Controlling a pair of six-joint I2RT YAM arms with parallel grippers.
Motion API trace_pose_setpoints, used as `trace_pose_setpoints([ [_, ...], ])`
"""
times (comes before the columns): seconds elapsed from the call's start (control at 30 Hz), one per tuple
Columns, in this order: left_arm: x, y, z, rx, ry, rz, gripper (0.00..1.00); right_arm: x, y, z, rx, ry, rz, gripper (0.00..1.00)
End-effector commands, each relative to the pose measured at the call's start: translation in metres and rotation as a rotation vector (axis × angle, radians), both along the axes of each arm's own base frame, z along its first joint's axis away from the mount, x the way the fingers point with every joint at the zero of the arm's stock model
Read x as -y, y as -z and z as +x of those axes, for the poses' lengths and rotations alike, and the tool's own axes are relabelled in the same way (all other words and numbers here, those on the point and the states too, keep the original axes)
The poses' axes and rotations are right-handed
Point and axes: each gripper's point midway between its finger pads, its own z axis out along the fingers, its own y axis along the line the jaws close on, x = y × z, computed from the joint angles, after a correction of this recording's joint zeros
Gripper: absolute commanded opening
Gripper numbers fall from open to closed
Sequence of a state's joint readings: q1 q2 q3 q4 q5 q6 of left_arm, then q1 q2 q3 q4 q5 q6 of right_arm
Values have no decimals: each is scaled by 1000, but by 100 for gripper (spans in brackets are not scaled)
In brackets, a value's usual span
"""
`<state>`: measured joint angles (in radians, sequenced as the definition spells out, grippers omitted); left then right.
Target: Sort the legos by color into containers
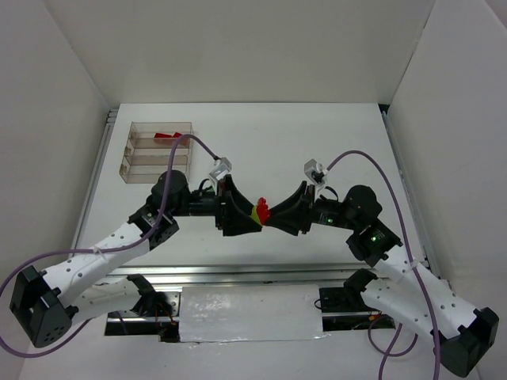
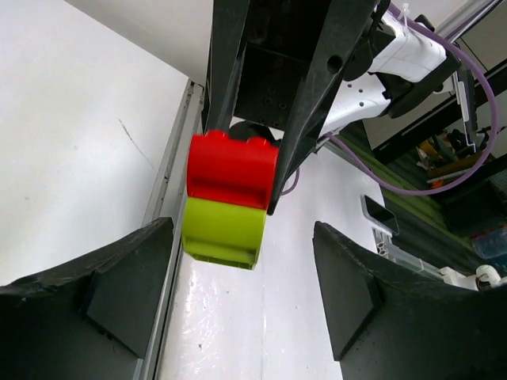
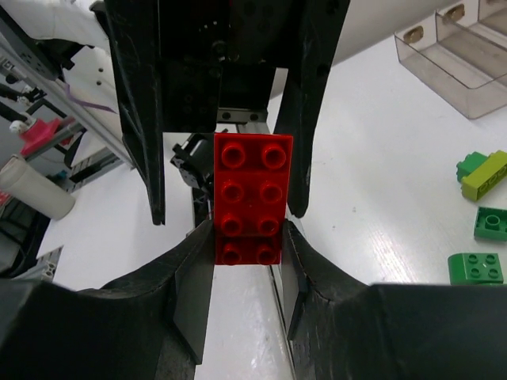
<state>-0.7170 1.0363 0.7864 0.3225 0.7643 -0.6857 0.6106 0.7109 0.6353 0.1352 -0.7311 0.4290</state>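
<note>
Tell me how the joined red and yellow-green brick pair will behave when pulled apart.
Probably rigid: the brick pair looks like hard moulded plastic. Its smooth, glossy faces may slip in the right gripper, which pinches only the red half. Small, so likely light.

Between my black fingers (image 3: 190, 289): a red studded plastic brick (image 3: 253, 198) joined to a yellow-green plastic brick (image 2: 222, 229). Far left, the clear plastic tray (image 1: 158, 123) holds something red (image 1: 165, 136), perhaps bricks.
</note>
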Motion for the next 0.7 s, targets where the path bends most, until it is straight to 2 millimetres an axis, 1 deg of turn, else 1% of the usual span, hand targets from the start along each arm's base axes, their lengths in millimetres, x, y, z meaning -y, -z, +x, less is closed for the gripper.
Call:
trace_pose_setpoints([
  [0.0, 1, -9, -5, 51, 30, -43, 83, 1, -24, 3, 60, 20, 66, 0],
  [0.03, 2, -9, -5, 52, 36, -44, 83, 1, -25, 2, 61, 17, 69, 0],
  [0.07, 3, -9, -5, 48, 40, -44, 79, 1, -26, 2, 65, 15, 73, 0],
  [0.13, 5, -7, -5, 46, 54, -45, 64, 2, -27, 2, 67, 24, 77, 0],
  [0.2, 6, -7, -5, 45, 64, -49, 37, 3, -28, 2, 72, 24, 78, 0],
  [0.23, 6, -9, -5, 49, 65, -51, 6, 2, -28, 2, 69, 22, 73, 0],
  [0.27, 6, -8, -5, 51, 65, -49, 0, 2, -27, 2, 70, 21, 70, 0],
  [0.37, 4, -10, -1, 71, 37, -33, 0, 11, -20, 14, 82, 101, 46, 0],
  [0.4, 0, -4, 3, 52, 7, 4, 0, 17, -19, 21, 83, 147, 48, 0],
  [0.43, -5, -1, 19, 67, -75, 26, 0, 35, -19, 35, 93, 237, 56, 0],
  [0.47, -12, -2, 24, 66, -112, 33, 0, 45, -20, 41, 92, 275, 69, 0],
  [0.5, -18, 3, 32, 48, -145, 49, 0, 53, -21, 44, 94, 297, 76, 0],
  [0.53, -32, 6, 46, 17, -187, 59, 0, 66, -21, 48, 105, 322, 75, 0],
  [0.6, -42, 15, 60, -30, -232, 71, 0, 70, -26, 46, 106, 307, 81, 0],
  [0.63, -49, 22, 73, -73, -282, 90, 0, 71, -26, 48, 100, 312, 74, 0],
  [0.67, -56, 28, 96, -108, -386, 123, 0, 71, -23, 51, 86, 323, 61, 0],
])
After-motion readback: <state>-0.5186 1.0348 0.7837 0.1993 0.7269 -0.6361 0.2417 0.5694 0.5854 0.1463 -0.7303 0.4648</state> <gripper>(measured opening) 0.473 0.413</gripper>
